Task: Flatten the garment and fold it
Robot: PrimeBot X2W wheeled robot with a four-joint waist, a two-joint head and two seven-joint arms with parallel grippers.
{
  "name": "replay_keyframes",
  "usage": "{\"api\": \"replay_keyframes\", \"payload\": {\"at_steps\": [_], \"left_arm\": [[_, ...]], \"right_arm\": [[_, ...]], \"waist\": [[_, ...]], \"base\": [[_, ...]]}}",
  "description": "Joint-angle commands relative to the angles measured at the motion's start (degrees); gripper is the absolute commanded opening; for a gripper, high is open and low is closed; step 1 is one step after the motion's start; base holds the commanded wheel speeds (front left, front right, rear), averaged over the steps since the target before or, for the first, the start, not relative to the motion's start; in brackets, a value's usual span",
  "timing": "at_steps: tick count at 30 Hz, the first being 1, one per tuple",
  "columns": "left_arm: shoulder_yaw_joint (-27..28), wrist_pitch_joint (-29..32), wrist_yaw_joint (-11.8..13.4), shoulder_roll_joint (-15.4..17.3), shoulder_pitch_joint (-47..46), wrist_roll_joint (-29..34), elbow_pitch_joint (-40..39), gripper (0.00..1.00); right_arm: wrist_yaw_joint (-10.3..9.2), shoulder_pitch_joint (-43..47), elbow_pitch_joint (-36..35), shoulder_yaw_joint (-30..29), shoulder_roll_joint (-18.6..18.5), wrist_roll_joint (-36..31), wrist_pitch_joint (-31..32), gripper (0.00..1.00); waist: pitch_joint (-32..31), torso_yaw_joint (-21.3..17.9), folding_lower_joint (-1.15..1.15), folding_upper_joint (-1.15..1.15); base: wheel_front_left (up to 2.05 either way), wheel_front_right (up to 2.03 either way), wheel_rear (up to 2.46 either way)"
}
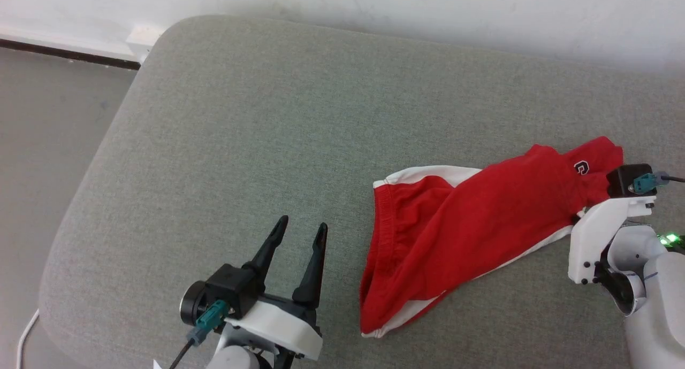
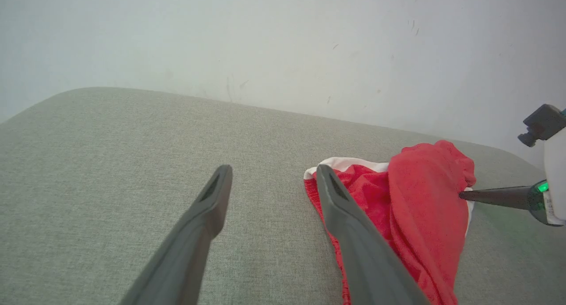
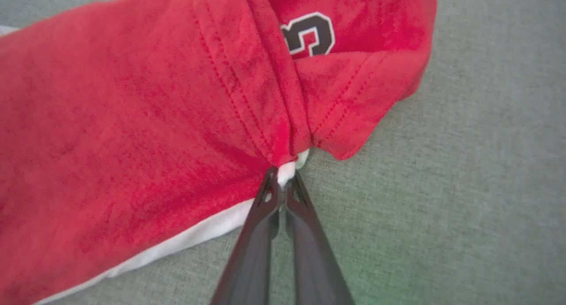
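The garment (image 1: 471, 224), red shorts with white side stripes, lies crumpled on the grey cushion (image 1: 267, 133), waistband toward the front left, legs toward the right. A black-and-white number print (image 3: 309, 33) shows on one folded leg. My right gripper (image 3: 281, 181) is shut on the garment's white-striped edge (image 3: 287, 170) at its right end; in the head view its white wrist (image 1: 604, 235) stands there. The left gripper (image 1: 302, 230) stands open over bare cushion, left of the waistband (image 1: 382, 235), touching nothing. In the left wrist view the garment (image 2: 420, 199) lies just right of my open fingers (image 2: 340, 207).
A pale wall (image 1: 428, 10) runs along the cushion's far edge. Floor (image 1: 48, 144) lies off the cushion's rounded left edge, with a white cable (image 1: 24, 337) near the front left corner. The cushion's left and far parts are bare fabric.
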Motion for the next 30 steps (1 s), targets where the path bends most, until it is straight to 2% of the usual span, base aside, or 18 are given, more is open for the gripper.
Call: {"api": "replay_keyframes", "payload": {"at_steps": [1,8,17,22,25,27,30], "left_arm": [[0.0,-0.3,0.3,-0.1,-1.1,-0.2,0.0,1.0],[0.2,-0.3,0.3,-0.1,-0.4,0.0,0.5,1.0],[0.1,-0.3,0.0,-0.1,0.4,-0.3,0.9,1.0],[-0.4,-0.3,0.2,-0.1,0.2,-1.1,0.9,1.0],[-0.6,-0.3,0.4,-0.1,0.3,-1.5,0.9,1.0],[-1.2,-0.3,0.2,-0.1,0.2,-1.5,1.3,1.0],[-2.5,-0.3,-0.5,-0.1,-0.4,-1.3,3.0,1.0]], "right_arm": [[-0.12,1.5,1.4,-0.2,-0.1,0.2,0.9,0.0],[-0.12,6.3,-4.8,-3.9,0.5,3.7,2.3,0.0],[-0.12,21.4,-22.4,-12.9,1.1,4.7,14.9,0.0],[-0.12,27.4,-30.0,-18.1,3.1,4.0,18.8,0.0],[-0.12,28.4,-32.4,-19.2,4.1,3.7,19.2,0.0],[-0.12,28.3,-33.4,-18.0,3.9,3.3,16.6,1.0],[-0.12,25.4,-34.9,-16.5,4.0,4.4,8.0,1.0]], "waist": [[-0.2,-0.2,0.0,0.0],[-2.6,-2.9,0.0,0.0],[-4.7,-6.9,0.0,0.0],[-4.8,-7.6,0.0,0.0],[-4.8,-8.3,0.0,0.0],[-4.6,-8.6,0.0,0.0],[-4.4,-9.3,0.0,0.0]], "base": [[0.0,0.0,0.0],[0.0,0.0,0.0],[0.0,0.0,0.0],[0.0,0.0,0.0],[0.0,0.0,0.0],[0.0,0.0,0.0],[0.0,0.0,0.0]]}}
